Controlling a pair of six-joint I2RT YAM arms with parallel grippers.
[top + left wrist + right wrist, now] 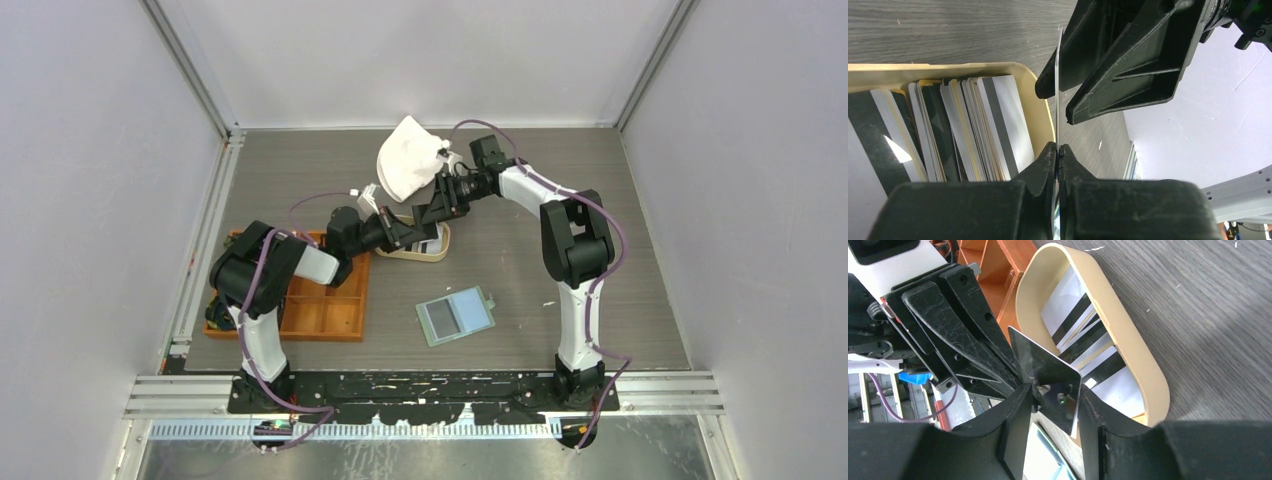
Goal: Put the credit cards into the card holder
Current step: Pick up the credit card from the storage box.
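One glossy black credit card (1050, 372) stands on edge above the tan oval tray (1143, 365). My left gripper (1058, 150) is shut on its near edge, which shows as a thin line (1058, 85) in the left wrist view. My right gripper (1055, 390) is open, its two fingers straddling the same card's far end. Both grippers meet over the tray (432, 255) in the top view. Several more credit cards (963, 125), black and pale, lie stacked in the tray. The sage-green card holder (455, 315) lies open on the table, nearer the arms' bases.
An orange compartmented tray (325, 300) sits left of the tan tray, under the left arm. A white crumpled cloth (408, 158) lies at the back of the table behind the right gripper. Grey walls close in the table on three sides.
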